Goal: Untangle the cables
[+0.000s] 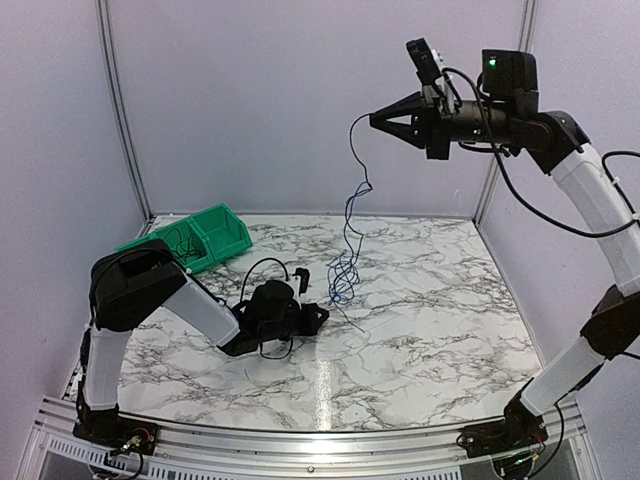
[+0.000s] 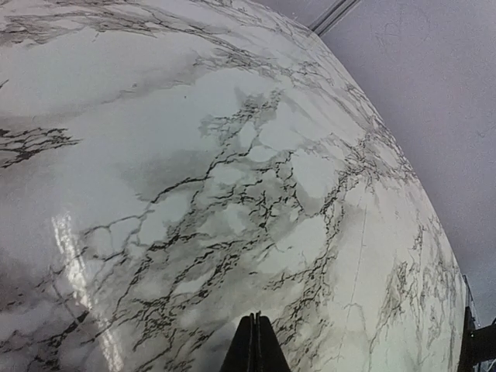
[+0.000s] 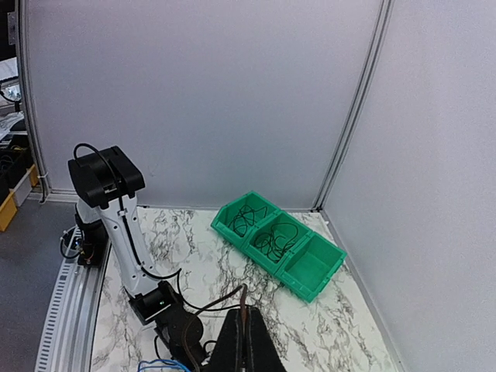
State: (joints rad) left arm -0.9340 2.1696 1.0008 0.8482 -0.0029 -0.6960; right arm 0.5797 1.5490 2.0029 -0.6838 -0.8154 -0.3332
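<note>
My right gripper (image 1: 373, 120) is raised high at the back right and is shut on a thin black cable (image 1: 353, 150). The cable hangs down to a loose tangle of blue and black cables (image 1: 342, 278) whose lower end rests on the table's middle. In the right wrist view the strand (image 3: 225, 293) leaves the shut fingertips (image 3: 243, 314), and a bit of blue cable (image 3: 159, 364) shows below. My left gripper (image 1: 322, 314) lies low on the table just left of the tangle. It is shut (image 2: 255, 318), and its view shows mostly marble.
A green three-compartment bin (image 1: 190, 238) stands at the back left. In the right wrist view (image 3: 325, 267), two of its compartments hold coiled black wires and one is empty. Grey walls enclose the marble table (image 1: 440, 300). An aluminium rail (image 1: 300, 440) runs along the near edge.
</note>
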